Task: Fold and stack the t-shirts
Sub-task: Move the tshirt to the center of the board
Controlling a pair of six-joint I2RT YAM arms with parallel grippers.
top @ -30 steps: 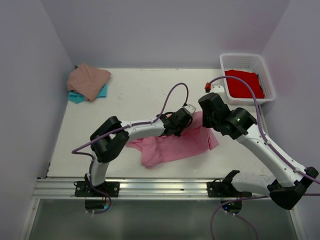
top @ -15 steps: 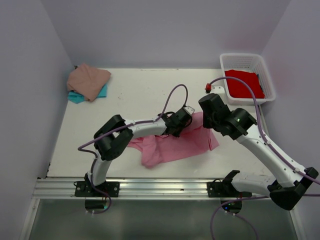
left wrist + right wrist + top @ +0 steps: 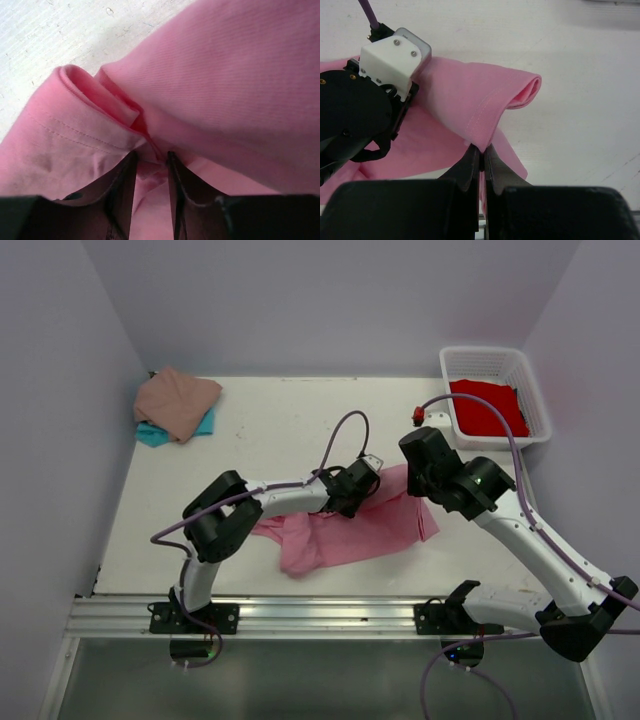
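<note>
We see pink shirt (image 3: 350, 530) crumpled mid-frame on tabletop (image 3: 270, 420), one fold between left tool's open fingers, hem pinched by right tool (image 3: 481, 152). We note tan shirt (image 3: 178, 400) over teal shirt (image 3: 150, 434) upper left, red shirt (image 3: 485, 408) in basket (image 3: 480, 357) upper right.

Overhead wide — wrist cams close, share pink t-shirt (image 3: 350, 530)

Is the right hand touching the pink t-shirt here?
Touching. The right wrist view shows the right hand with its fingers pinched shut on the hem of the pink t-shirt.
</note>
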